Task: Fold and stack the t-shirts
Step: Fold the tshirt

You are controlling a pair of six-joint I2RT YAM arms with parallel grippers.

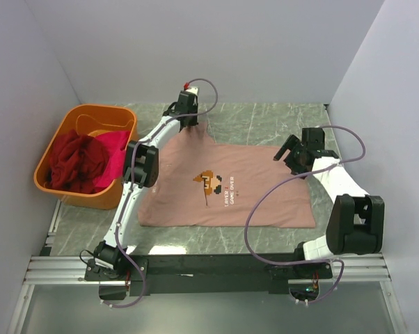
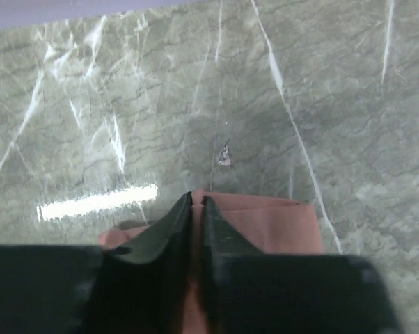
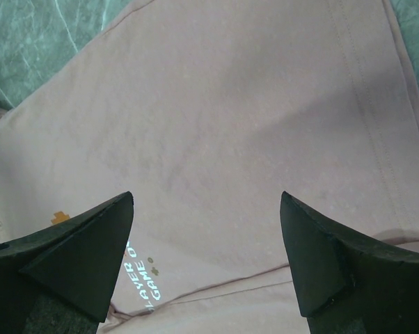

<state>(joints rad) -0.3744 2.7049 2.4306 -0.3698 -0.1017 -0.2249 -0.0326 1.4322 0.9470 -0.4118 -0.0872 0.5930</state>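
Right now your left gripper [image 2: 197,200] is pinching the far left corner of the dusty pink t-shirt [image 1: 251,198]. Its fingers are squeezed together on the cloth, likely to draw that corner out flat. You are hovering the right gripper [image 3: 207,198] over the shirt's right side, spread wide and holding nothing, probably lining up a grab. The shirt is lying print-up on the table [image 1: 265,118], while the dark red tee [image 1: 74,163] and magenta tee [image 1: 113,149] are waiting in the orange tub [image 1: 91,111].

Pink t-shirt [image 1: 182,202] spread flat, red t-shirt [image 1: 74,163], magenta t-shirt [image 1: 113,153] crumpled together
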